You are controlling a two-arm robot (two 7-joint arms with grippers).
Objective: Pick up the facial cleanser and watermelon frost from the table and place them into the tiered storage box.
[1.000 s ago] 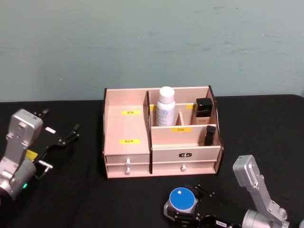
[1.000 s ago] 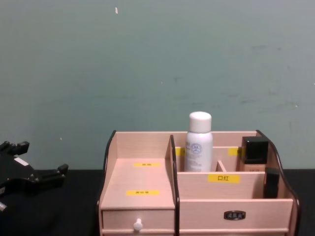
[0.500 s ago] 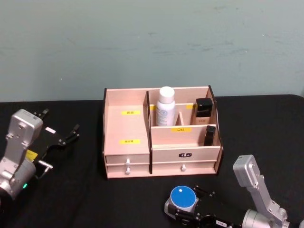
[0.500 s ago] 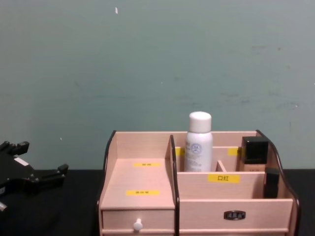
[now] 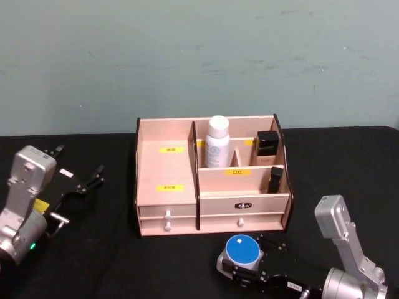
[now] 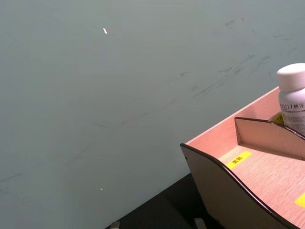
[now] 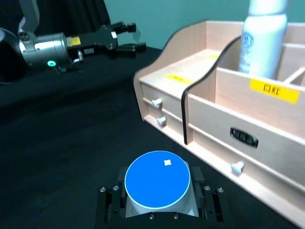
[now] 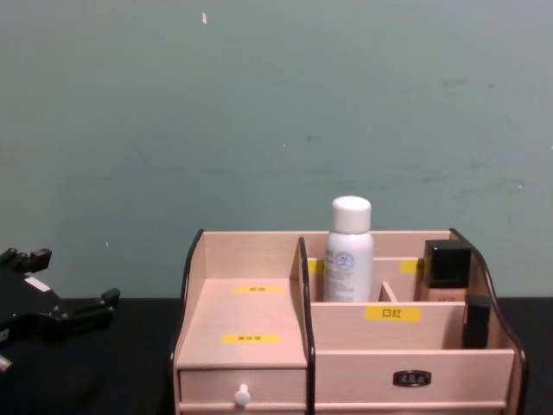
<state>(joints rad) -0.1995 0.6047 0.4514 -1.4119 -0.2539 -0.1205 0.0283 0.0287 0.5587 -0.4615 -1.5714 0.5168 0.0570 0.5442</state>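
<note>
Your right gripper (image 5: 242, 265) clasps the watermelon frost (image 5: 242, 250) before the tiered storage box (image 5: 165, 168), lid up, axis vertical. The facial cleanser (image 5: 217, 142) stands cap-up in a rear compartment; your left gripper (image 5: 80, 159) rests agape at left

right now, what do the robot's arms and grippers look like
The left arm and right arm end in silver-grey boxy housings; the left carries a yellow label and green light. The left gripper and right gripper are black.

You've got a black bench (image 5: 349, 162) across 6 o'clock, scuffed teal wall (image 5: 199, 56) from 9 through 3, white fleck (image 8: 204, 17) at 11.
</note>
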